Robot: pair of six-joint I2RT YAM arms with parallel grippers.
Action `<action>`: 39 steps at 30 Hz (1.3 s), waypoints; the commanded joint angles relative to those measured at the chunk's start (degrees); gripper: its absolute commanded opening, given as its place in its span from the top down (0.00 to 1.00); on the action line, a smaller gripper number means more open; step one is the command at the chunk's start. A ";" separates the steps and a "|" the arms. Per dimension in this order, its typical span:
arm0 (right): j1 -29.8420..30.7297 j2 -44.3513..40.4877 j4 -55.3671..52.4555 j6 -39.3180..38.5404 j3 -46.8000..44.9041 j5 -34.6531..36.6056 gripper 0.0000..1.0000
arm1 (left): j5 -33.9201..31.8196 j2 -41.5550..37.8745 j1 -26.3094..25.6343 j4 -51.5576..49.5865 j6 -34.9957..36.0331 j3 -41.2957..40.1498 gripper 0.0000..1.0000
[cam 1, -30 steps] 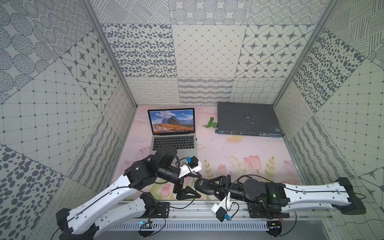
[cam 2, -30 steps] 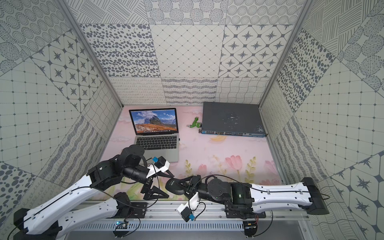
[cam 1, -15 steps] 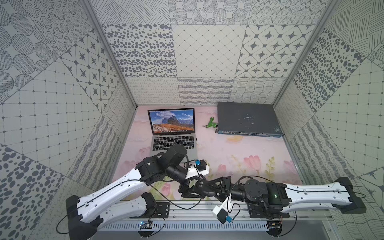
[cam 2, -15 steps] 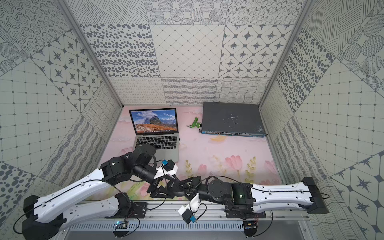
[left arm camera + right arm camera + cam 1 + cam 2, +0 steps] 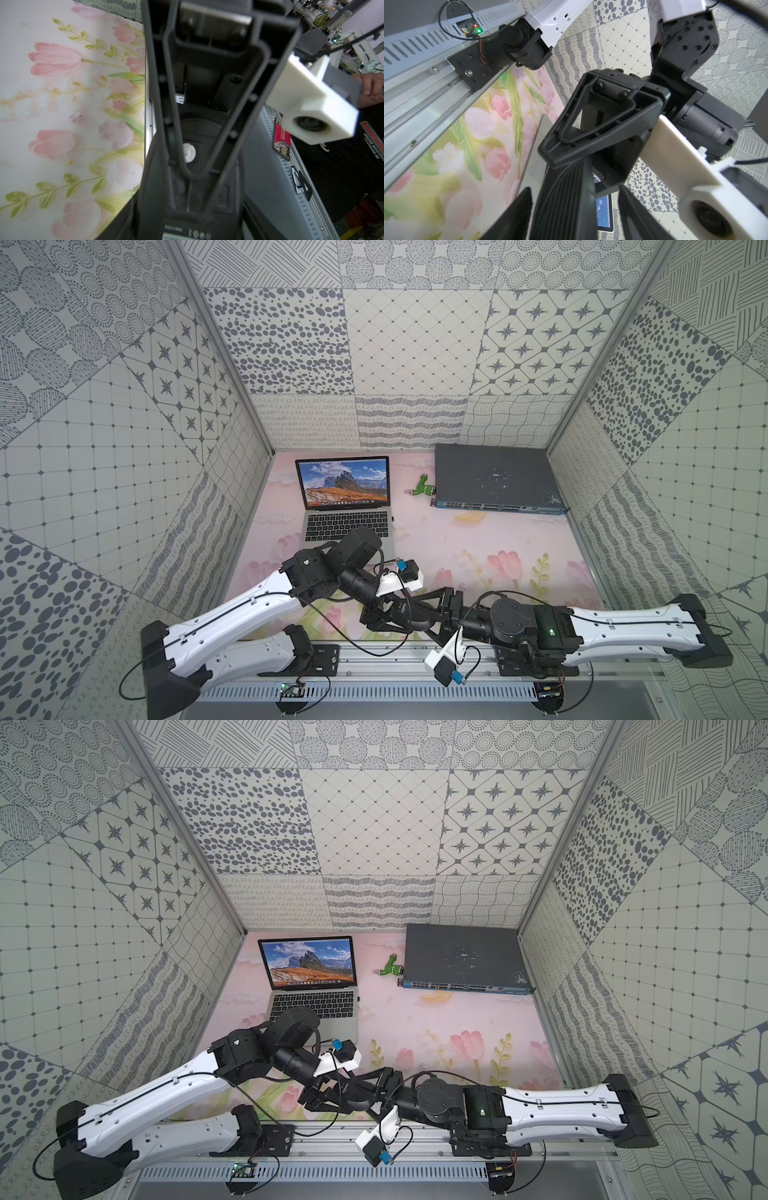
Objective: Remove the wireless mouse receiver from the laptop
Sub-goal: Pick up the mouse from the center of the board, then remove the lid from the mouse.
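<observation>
The laptop (image 5: pixel 347 526) (image 5: pixel 314 1003) stands open at the back left, its screen lit with a mountain picture; a strip of that screen shows in the right wrist view (image 5: pixel 604 214). The wireless mouse receiver (image 5: pixel 392 516) (image 5: pixel 358 997) is a tiny dark nub on the laptop's right edge. Both grippers meet at the front centre, far from it. My right gripper (image 5: pixel 575 216) (image 5: pixel 411 614) is open, its jaws wide around the ribbed side (image 5: pixel 564 197) of a black object held by my left gripper (image 5: pixel 395 612). This labelled object (image 5: pixel 182 230) hides the left jaws.
A dark grey network switch box (image 5: pixel 494 481) lies at the back right, with a green stick (image 5: pixel 424 489) just left of it. The metal rail (image 5: pixel 374 655) runs along the front edge. Patterned walls close in three sides. A person's hand (image 5: pixel 372 87) shows beyond the rail.
My left arm has swung right and down until its gripper meets the right one. The right jaws have opened wide. The right arm has stayed in place.
</observation>
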 commanded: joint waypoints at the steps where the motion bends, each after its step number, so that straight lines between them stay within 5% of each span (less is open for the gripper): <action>1: 0.57 -3.54 0.60 6.67 2.29 3.06 0.03 | -14.87 -4.24 -0.14 1.09 2.98 1.05 0.83; 2: 0.95 -5.20 -3.32 10.86 3.86 2.75 0.03 | -22.02 -6.37 -0.16 3.55 3.80 -0.05 0.77; 6: 0.99 -12.33 -5.78 38.36 6.61 2.33 0.03 | -41.50 -9.35 -0.17 9.90 13.11 -3.38 0.86; 11: -2.18 -16.38 -9.46 67.39 6.84 12.93 0.03 | -44.28 -9.58 -0.30 15.76 15.38 -4.83 0.88; 15: -4.43 -14.57 -20.08 86.39 11.16 12.43 0.03 | -49.61 -8.63 -0.72 17.42 18.29 -4.96 0.87; 20: -15.90 -9.85 -25.49 105.54 13.65 -1.41 0.03 | -48.43 -9.19 -0.86 18.43 18.81 -5.86 0.87; 26: -33.78 4.66 -25.66 114.95 18.03 -29.57 0.13 | -46.54 -9.77 -1.17 18.19 18.62 -6.47 0.87; 34: -34.08 17.32 -22.94 111.10 23.88 -38.43 0.13 | -46.12 -8.61 -1.11 17.21 18.15 -6.36 0.87; 39: -34.24 18.13 -22.42 109.60 23.20 -38.54 0.24 | -44.93 -8.01 -1.19 16.44 17.96 -6.23 0.88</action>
